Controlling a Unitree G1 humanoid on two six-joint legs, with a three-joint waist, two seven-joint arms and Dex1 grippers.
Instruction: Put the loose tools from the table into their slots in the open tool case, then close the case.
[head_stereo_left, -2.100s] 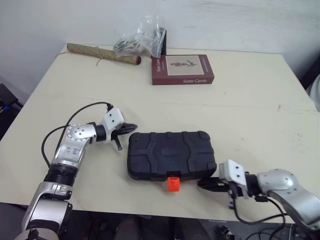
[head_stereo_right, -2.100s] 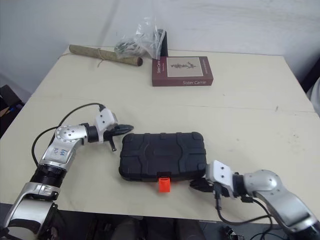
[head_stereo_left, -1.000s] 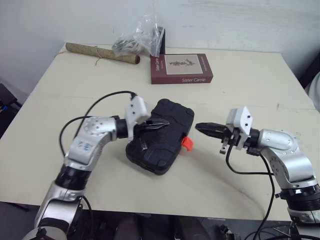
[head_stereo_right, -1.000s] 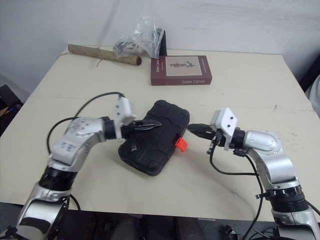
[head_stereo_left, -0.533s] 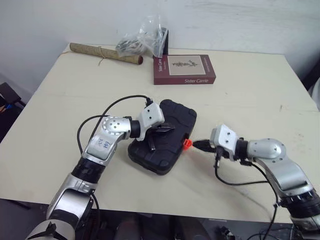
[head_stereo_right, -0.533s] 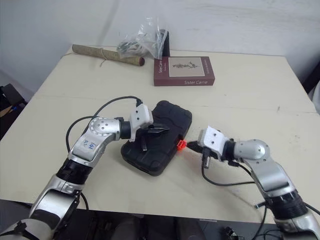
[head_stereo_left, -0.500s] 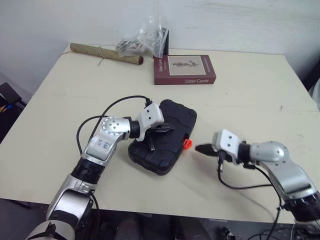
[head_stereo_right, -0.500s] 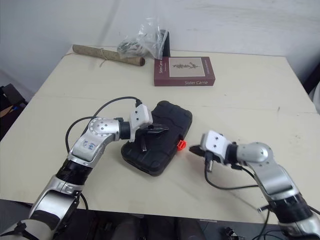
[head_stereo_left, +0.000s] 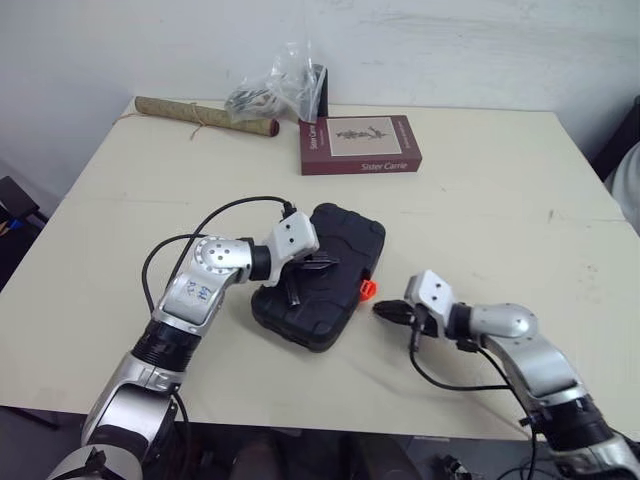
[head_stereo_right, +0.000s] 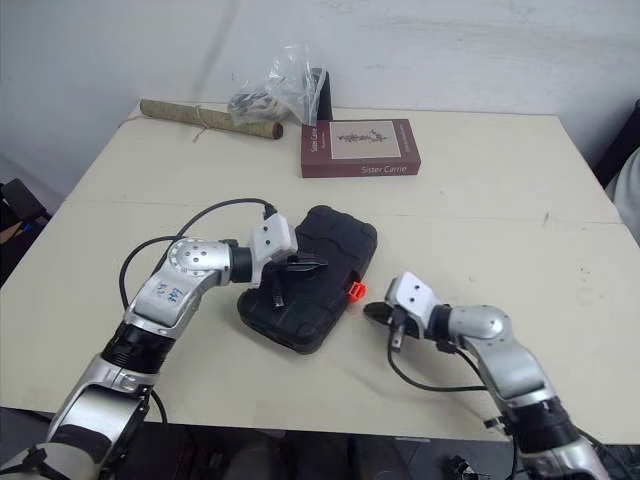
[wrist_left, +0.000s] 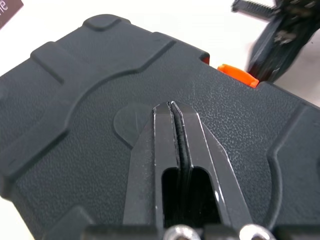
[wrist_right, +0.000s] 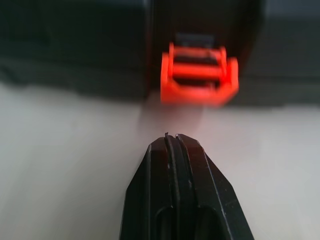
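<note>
Left eye view: black moulded plastic tool case (head_stereo_left: 330, 240) shut, flat on cream table (head_stereo_left: 480, 200), approx mid-table, turned askew. Orange latch (head_stereo_left: 367, 289) on case edge facing right arm. Left claw (head_stereo_left: 322, 264) over lid, fingers pinched together, nothing held. Right claw (head_stereo_left: 384, 311) low on table just beside latch, tip aimed at it, also pinched tight w/ nothing btwn fingers. At far edge, well apart from case: maroon hardcover book (head_stereo_left: 360, 145), brown paper roll (head_stereo_left: 205, 114), crumpled clear plastic bag (head_stereo_left: 280, 85) near the roll's end.

Left wrist view: left claw (wrist_left: 172, 106) w/ both fingers pressed flat together, tips at textured black lid (wrist_left: 85, 125); touching or just above, can't tell. Orange latch (wrist_left: 239, 76) at lid's far edge; right claw (wrist_left: 272, 37) blurred just beyond it.

Right wrist view: right claw (wrist_right: 172, 136) clamped tight on nothing, tip facing orange latch (wrist_right: 199, 75) head-on, narrow strip of bare table (wrist_right: 65, 150) btwn tip and latch. Latch against dark side of case (wrist_right: 75, 45), blurred.
</note>
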